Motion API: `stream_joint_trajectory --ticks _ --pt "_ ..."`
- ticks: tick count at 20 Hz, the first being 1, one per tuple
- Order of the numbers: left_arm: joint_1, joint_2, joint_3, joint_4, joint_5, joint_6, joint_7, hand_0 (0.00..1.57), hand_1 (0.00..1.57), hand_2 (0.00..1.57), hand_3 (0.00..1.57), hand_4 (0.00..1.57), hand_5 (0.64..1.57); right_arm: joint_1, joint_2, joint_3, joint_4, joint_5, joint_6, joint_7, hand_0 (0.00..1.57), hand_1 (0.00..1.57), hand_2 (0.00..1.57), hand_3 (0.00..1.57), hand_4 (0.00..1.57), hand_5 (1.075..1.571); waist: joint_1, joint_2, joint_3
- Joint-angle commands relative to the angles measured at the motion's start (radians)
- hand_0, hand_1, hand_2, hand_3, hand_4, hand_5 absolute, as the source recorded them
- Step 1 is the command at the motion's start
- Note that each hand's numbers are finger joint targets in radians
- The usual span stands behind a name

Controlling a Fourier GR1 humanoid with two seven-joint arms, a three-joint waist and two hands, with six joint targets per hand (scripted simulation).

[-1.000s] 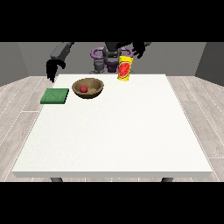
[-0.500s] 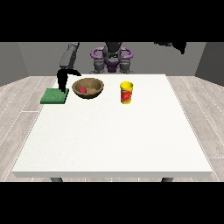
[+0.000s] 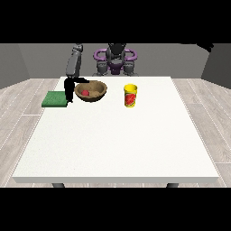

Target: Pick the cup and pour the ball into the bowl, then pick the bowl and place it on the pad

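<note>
Fingers on the hand at the view's left point(image 3: 70, 90) are too small and dark for us to say whether they are apart or curled; we can only tell that the hand hangs low between the green pad point(image 3: 54, 99) and the brown bowl point(image 3: 91, 90), right at the bowl's rim. We judge it sits there because the bowl is the next thing to lift, and the pad lies just beside it, so the carry would be short.

Our red ball point(image 3: 85, 92) already lies inside the bowl, which tells us the pouring part is done. Standing upright on the white worktop point(image 3: 117, 140), the yellow cup point(image 3: 130, 95) is near the bowl on its other side and apart from it (out of the way, sensibly, for the lift to come).

At the view's upper right edge, the other hand point(image 3: 205, 45) is raised high and well clear of the worktop; its fingers cannot be made out either.

What remains, as we judge it, is grasping the bowl and setting it on the pad without tipping the ball out.
</note>
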Motion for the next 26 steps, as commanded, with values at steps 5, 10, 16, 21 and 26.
stream_joint_trajectory --ticks 5,10,16,21,26 --pt "-0.017 0.075 0.06 -0.012 0.073 -0.036 0.03 0.0 0.0 0.0 0.0 0.25 1.498 -0.124 -0.024 -0.022 0.18 0.012 -0.019 -0.084 0.0 0.0 0.0 0.0 0.0 1.571 0.0 0.056 0.0011" --pt "0.02 0.129 0.094 0.043 0.092 -0.08 0.044 0.0 0.0 0.0 0.0 0.24 1.504 -0.075 0.082 0.026 0.163 0.004 -0.017 -0.057 0.0 0.0 0.0 0.0 0.16 1.556 -0.016 0.006 0.0006" --pt "-0.014 0.15 0.13 0.031 0.121 -0.111 -0.02 0.0 0.0 0.0 0.0 0.36 1.536 -0.029 0.055 0.008 0.195 0.068 -0.164 -0.077 1.57 1.57 1.57 1.57 1.08 1.445 0.03 0.134 0.0001" --pt "0.005 0.17 0.136 0.048 0.139 -0.137 0.009 0.0 0.0 0.0 0.0 0.62 1.569 0.004 0.015 0.004 0.142 0.063 -0.181 -0.021 1.57 1.57 1.57 1.57 1.08 1.485 0.04 0.087 -0.0016" --pt "0.039 0.2 0.16 0.135 0.121 -0.157 -0.015 0.0 0.0 0.0 0.0 0.71 1.57 0.007 -0.036 0.032 0.028 0.077 -0.242 0.125 1.57 1.57 1.57 1.57 1.06 1.517 -0.003 0.028 -0.0039"
